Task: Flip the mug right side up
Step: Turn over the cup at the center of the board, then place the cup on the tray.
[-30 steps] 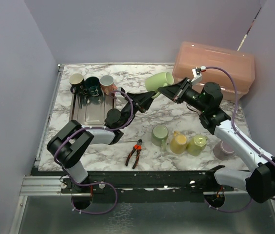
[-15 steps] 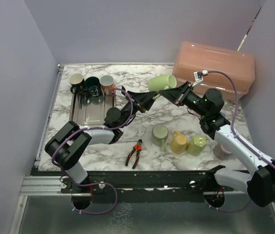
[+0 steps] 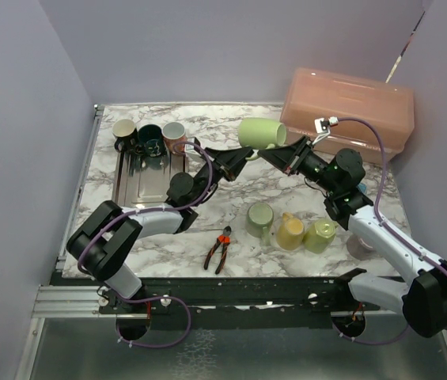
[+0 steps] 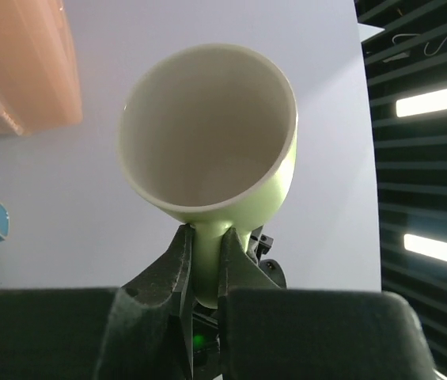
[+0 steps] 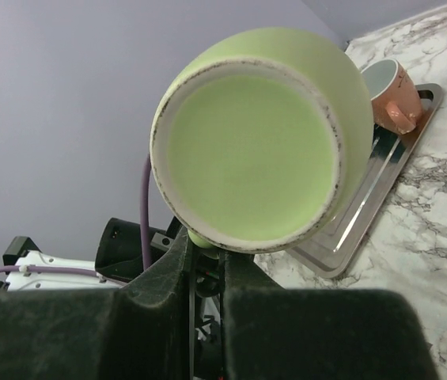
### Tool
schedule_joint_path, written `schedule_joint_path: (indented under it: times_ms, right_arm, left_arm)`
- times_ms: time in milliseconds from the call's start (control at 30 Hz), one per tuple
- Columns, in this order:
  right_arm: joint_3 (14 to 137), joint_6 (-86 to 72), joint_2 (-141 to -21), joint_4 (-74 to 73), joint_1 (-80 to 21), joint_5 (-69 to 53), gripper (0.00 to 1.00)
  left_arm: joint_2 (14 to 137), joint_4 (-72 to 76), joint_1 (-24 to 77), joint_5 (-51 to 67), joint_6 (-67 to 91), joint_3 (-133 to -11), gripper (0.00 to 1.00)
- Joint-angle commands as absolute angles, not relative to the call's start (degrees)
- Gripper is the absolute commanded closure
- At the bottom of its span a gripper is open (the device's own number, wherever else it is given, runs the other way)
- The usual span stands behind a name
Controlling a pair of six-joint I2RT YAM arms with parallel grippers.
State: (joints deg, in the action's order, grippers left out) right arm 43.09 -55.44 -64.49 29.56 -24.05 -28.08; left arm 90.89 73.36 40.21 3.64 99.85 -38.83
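Two claws, one light green mug [image 3: 261,133], on its side in the air above the tabletop [image 3: 231,198]!
Left claw [image 3: 247,156] and right claw [image 3: 275,151] both pinch tight on its handle [image 4: 207,269]. It's probably stiff, slick, chippable ceramic, so the handle looks the safest hold.

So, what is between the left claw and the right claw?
The green mug, on its side in the air. The left claw and right claw pinch its handle from opposite ends; the top view shows it.
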Motion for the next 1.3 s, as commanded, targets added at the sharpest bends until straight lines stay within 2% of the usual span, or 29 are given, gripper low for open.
schedule_joint_path:
  times_ms: [0,100,300,467,833,1267]
  right_arm:
    - [41.9,-54.0,-65.8,22.9,-25.4,-31.8,0.99]
    - [43.1,-54.5,-65.8,20.6,-25.4,-30.4,0.99]
    - [45.1,-55.1,-64.7,17.4,-25.3,-27.6,0.65]
    - [46.0,-56.6,-65.1,19.0,-25.4,-27.7,0.53]
    - [44.4,-63.5,-64.9,24.7,-25.4,-25.7,0.5]
    - [46.3,-63.9,-63.9,22.7,-25.0,-22.2,0.58]
  left_arm:
    - [84.6,81.2,40.6,5.8,94.0,-42.1,1.0]
    - [82.7,77.5,40.6,6.3,87.7,-42.1,1.0]
    - [78.1,66.0,40.5,5.8,74.2,-42.2,1.0]
    - [77.3,59.1,40.1,8.4,69.4,-44.6,1.0]
    - [74.1,49.4,39.6,8.1,64.6,-45.4,1.0]
    - [72.6,46.7,39.2,14.2,68.4,-46.7,1.0]
